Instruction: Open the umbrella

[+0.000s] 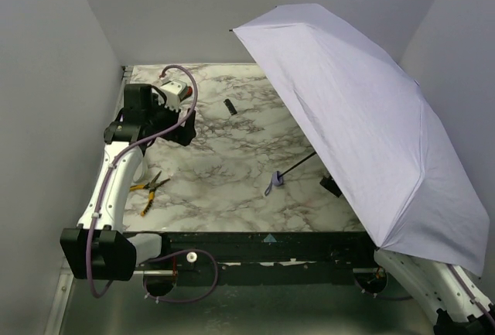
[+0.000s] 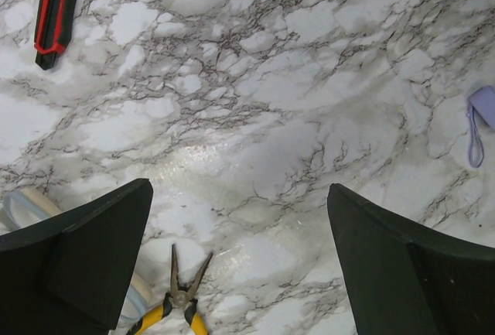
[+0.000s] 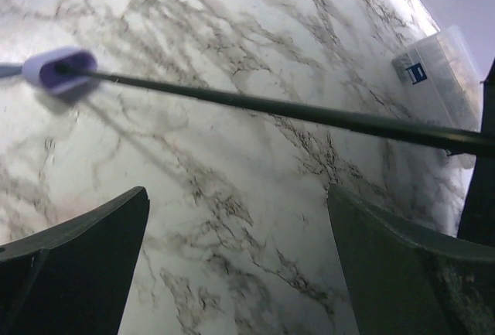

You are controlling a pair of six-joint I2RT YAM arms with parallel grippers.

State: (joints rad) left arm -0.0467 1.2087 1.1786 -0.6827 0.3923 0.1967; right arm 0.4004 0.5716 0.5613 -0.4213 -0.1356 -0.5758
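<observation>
- The left fingers [image 2: 85, 265] are spread wide and empty over the surface [image 2: 255, 118], near its left edge.
- The right fingers [image 3: 77, 258] gape too; the shaft [image 3: 309, 111] passes beyond them, untouched.
- Only the top view shows the umbrella [image 1: 363, 111] already open over the right edge. Its handle [image 1: 277, 178] is down near the near edge, so it likely props itself.

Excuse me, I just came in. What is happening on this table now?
The lavender umbrella is already open and lies tilted over the right side of the marble table, hiding most of the right arm. Its black shaft runs out to the small handle near the table's middle. Neither arm holds it. The right gripper is open near the shaft, and the left gripper is open above the yellow pliers.
</observation>
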